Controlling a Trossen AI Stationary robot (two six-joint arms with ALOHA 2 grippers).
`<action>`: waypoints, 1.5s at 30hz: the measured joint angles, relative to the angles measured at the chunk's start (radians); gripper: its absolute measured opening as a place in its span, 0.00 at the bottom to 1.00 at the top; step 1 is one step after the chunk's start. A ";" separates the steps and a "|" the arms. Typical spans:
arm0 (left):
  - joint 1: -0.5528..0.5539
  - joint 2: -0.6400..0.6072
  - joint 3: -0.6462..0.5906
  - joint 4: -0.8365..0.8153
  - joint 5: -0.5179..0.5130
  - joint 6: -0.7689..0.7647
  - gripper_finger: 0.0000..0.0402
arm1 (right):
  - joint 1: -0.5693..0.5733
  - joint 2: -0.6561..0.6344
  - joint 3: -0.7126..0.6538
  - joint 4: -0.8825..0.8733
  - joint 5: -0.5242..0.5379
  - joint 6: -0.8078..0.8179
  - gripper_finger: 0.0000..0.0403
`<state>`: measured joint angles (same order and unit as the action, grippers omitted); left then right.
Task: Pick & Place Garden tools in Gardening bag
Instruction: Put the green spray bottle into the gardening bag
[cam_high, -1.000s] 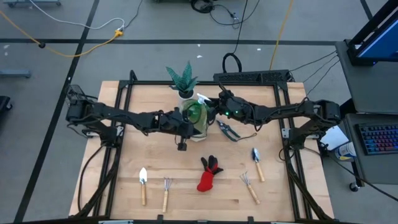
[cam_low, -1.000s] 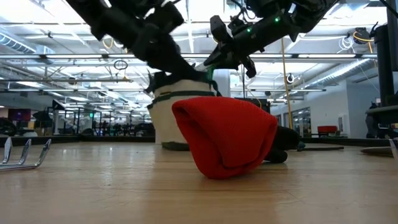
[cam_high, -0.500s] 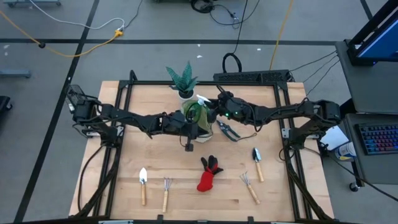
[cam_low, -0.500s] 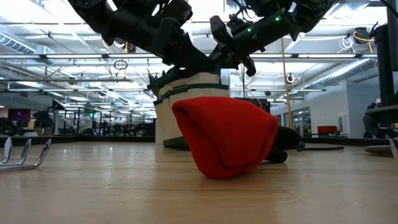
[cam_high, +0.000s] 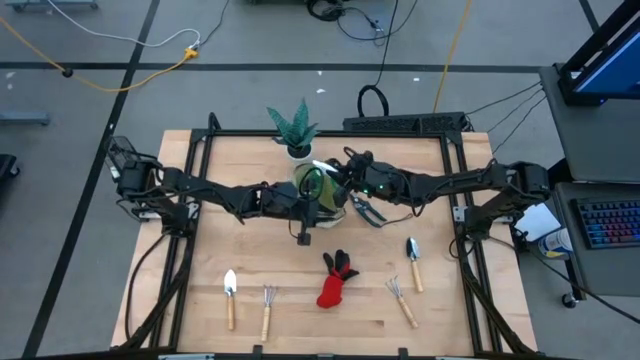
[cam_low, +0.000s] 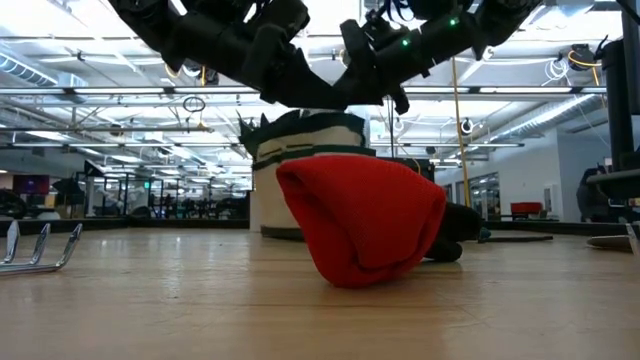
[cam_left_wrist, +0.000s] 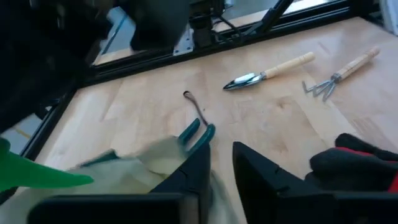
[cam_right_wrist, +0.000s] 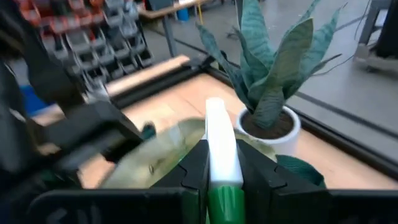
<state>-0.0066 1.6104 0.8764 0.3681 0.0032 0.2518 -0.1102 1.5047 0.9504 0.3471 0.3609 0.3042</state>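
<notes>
The beige gardening bag (cam_high: 328, 198) with dark green trim stands upright at mid-table, in front of the potted plant; it also shows in the low view (cam_low: 300, 170). My left gripper (cam_high: 306, 207) is at the bag's near-left rim, opening. My right gripper (cam_high: 347, 173) is above the bag's far-right rim, shut on the green spray bottle (cam_high: 318, 178), which is in the bag's opening. The grey pruning shears (cam_high: 366, 210) lie flat beside the bag. The red-and-black glove (cam_high: 336, 280), two trowels (cam_high: 412, 262) (cam_high: 230, 297) and two hand rakes (cam_high: 402, 300) (cam_high: 267, 311) lie on the near part of the table. My left gripper has let go of the bag's upper rim (cam_left_wrist: 186, 163), coming slanting down from the table's left. The bag's base stays on the table and its wall stands upright. My right gripper pinches the spray bottle where its white head (cam_right_wrist: 216, 140) meets the green body (cam_right_wrist: 225, 202), between its two fingers. The fingers come level from the table's right and lie along the bottle. The bottle's body is down in the bag, its white head pointing toward the plant.
The spiky plant in a white pot (cam_high: 297, 132) stands just behind the bag. The shears lie close on the bag's right side (cam_left_wrist: 198, 129). The table's black frame rails (cam_high: 200, 180) run along both sides. The glove (cam_low: 360, 220) lies between the bag and the near edge.
My left gripper has gone toward the table's right edge with the bag's rim, and the bag has shifted a little that way and stands straighter. My right gripper has brought the spray bottle slightly toward the table's left, in the bag's opening.
</notes>
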 joint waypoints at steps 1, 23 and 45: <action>-0.007 0.000 0.000 0.006 -0.001 0.001 0.21 | 0.001 0.000 0.000 -0.009 0.001 -0.028 0.12; 0.007 -0.298 0.001 -0.497 -0.395 -0.248 0.33 | -0.008 -0.003 0.000 -0.099 -0.047 0.001 0.12; 0.160 -0.190 0.000 -0.497 -0.395 -0.284 0.33 | -0.041 0.033 0.000 -0.062 -0.025 -0.115 0.22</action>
<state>0.1533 1.4200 0.8768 -0.1293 -0.3918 -0.0324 -0.1513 1.5379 0.9501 0.2849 0.3359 0.1890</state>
